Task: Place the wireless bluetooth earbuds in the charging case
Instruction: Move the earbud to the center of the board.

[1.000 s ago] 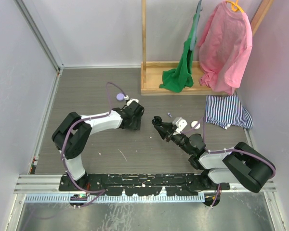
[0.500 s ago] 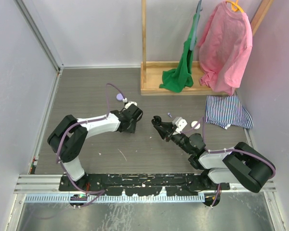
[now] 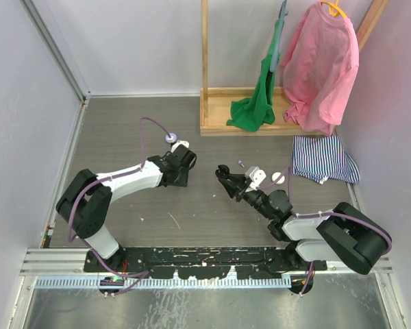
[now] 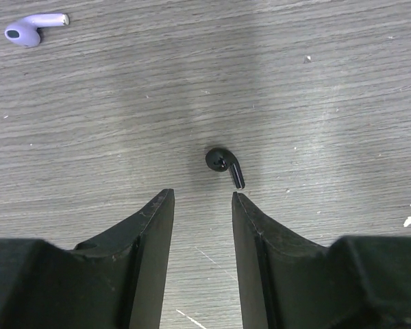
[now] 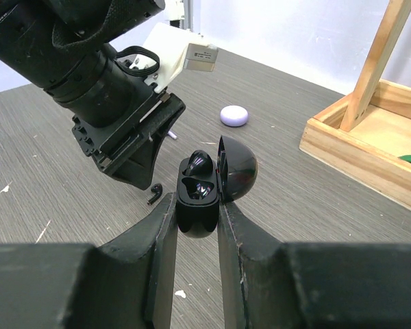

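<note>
My right gripper (image 5: 195,202) is shut on an open black charging case (image 5: 198,199) and holds it upright above the table, lid (image 5: 238,168) swung to the right. One black earbud (image 5: 200,163) sits in its far slot; the near slot is empty. A second black earbud (image 4: 223,164) lies on the table just ahead of my open, empty left gripper (image 4: 202,195); it also shows in the right wrist view (image 5: 153,195). A lilac earbud (image 4: 31,29) lies farther off. In the top view the left gripper (image 3: 183,177) points mostly down at the table.
A lilac puck case (image 3: 170,138) lies behind the left gripper, also in the right wrist view (image 5: 234,115). A white puck (image 3: 279,177) lies right of the right gripper. A wooden rack base (image 3: 250,123) and striped cloth (image 3: 322,159) lie behind.
My left arm has swung a little to the left, away from the right gripper. The right gripper and the black case have not moved.
</note>
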{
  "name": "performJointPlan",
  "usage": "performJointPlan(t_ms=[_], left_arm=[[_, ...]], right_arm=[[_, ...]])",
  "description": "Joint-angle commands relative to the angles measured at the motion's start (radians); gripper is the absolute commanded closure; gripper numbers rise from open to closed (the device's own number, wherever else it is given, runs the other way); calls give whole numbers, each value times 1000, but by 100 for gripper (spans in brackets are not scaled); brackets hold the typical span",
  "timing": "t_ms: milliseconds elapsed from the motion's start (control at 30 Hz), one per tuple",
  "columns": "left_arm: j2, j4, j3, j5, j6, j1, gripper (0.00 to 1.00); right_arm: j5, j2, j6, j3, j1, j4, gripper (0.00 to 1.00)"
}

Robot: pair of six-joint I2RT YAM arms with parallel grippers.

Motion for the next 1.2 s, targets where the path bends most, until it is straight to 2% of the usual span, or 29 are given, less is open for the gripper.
performJointPlan(t_ms=[0, 367, 667, 867, 1167], left_arm=[[-12, 21, 47, 36, 0, 7, 59], [88, 17, 66, 52, -2, 8, 56], [73, 2, 27, 27, 8, 44, 63], [47, -5, 15, 22, 19, 65, 63], [34, -15, 74, 99, 63, 64, 64]], right_arm=[[-10, 0, -6, 31, 0, 41, 94], [-9, -2, -7, 33, 1, 37, 94], [-10, 0, -7, 34, 0, 31, 94], [-16, 6, -3, 37, 1, 31, 94], [-16, 6, -2, 40, 1, 28, 94]])
